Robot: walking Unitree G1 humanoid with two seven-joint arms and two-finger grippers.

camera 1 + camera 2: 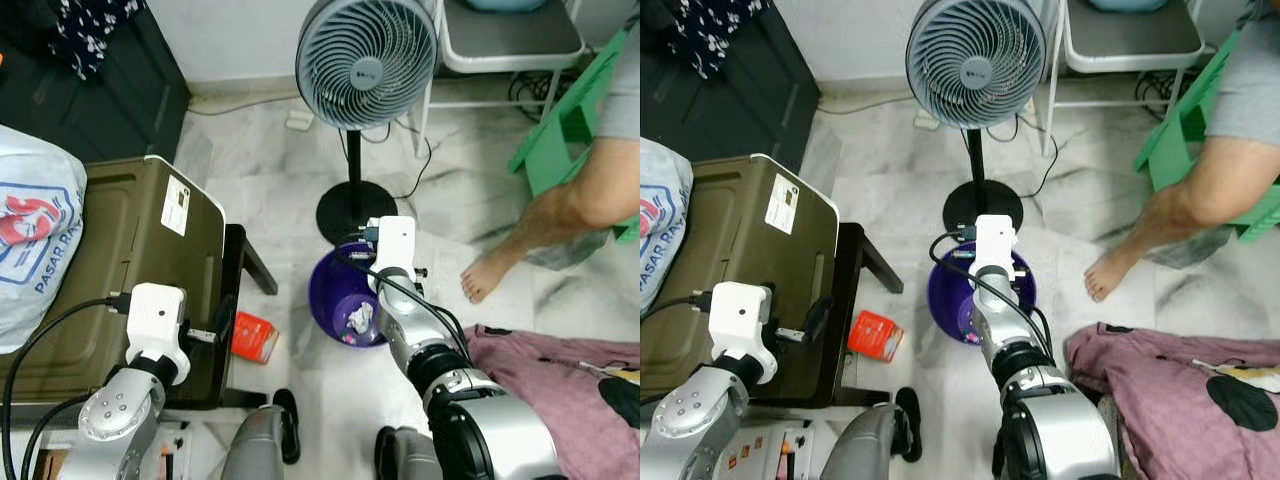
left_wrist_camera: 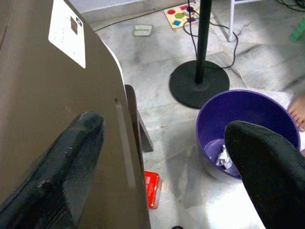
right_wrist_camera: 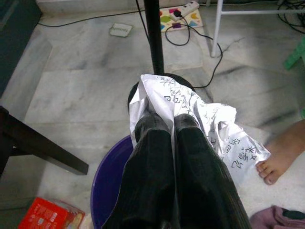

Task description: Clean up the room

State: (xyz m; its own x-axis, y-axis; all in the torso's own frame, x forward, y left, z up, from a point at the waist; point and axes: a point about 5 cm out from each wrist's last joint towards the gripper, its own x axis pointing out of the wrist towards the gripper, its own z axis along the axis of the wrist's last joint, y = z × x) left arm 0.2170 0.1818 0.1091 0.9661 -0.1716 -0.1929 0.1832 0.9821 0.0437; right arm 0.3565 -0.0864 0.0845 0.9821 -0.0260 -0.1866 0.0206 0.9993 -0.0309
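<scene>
Right wrist view: right gripper (image 3: 174, 121) fingers pinching crumpled printed paper (image 3: 209, 121) right above the purple bin (image 1: 335, 300). Left gripper (image 2: 167, 157) fingers spread wide beside the olive case (image 1: 110, 260).

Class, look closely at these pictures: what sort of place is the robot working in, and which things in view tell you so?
Probably a lived-in room of a home. A standing fan is on a marble floor, a purple bin holds rubbish, and pink clothing lies nearby. The right claw holds crumpled paper over the bin.
</scene>
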